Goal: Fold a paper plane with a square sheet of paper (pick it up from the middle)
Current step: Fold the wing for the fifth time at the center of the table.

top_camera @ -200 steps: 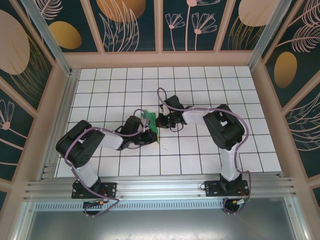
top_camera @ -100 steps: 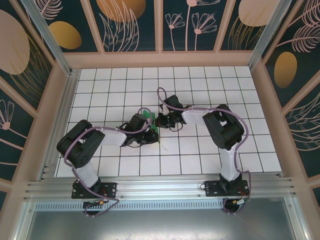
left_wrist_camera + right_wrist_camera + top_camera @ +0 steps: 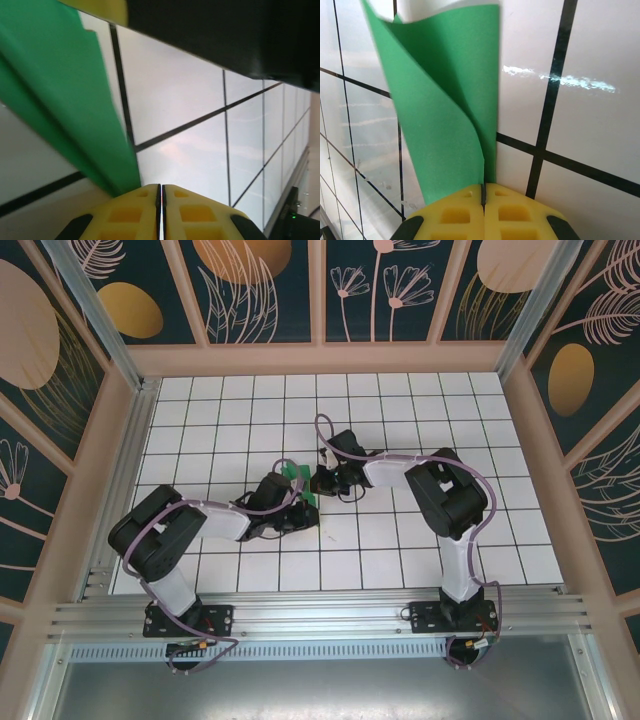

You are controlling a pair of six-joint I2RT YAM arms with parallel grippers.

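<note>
the square sheet of paper is up off the white gridded tabletop near its middle, caught between the two arms. what counts now is how it lies to each pincer. from the right pincer the green sheet runs straight ahead, away from the fingertips. it is doubled over on itself, with its long fold roughly in line with the fingers. that pincer is pressed together on the sheet's near end, and the paper goes right into the seam between the yellow pads. the left pincer is not quite closed, with a small gap between its pads. the sheet passes slantwise beside it and meets the outer shoulder of one pad rather than entering the seam. i can't tell whether any edge is caught there. seen from above, both arms are about equally near the sheet. i'd guess the next crease depends on the left pincer getting onto that free flank.
</note>
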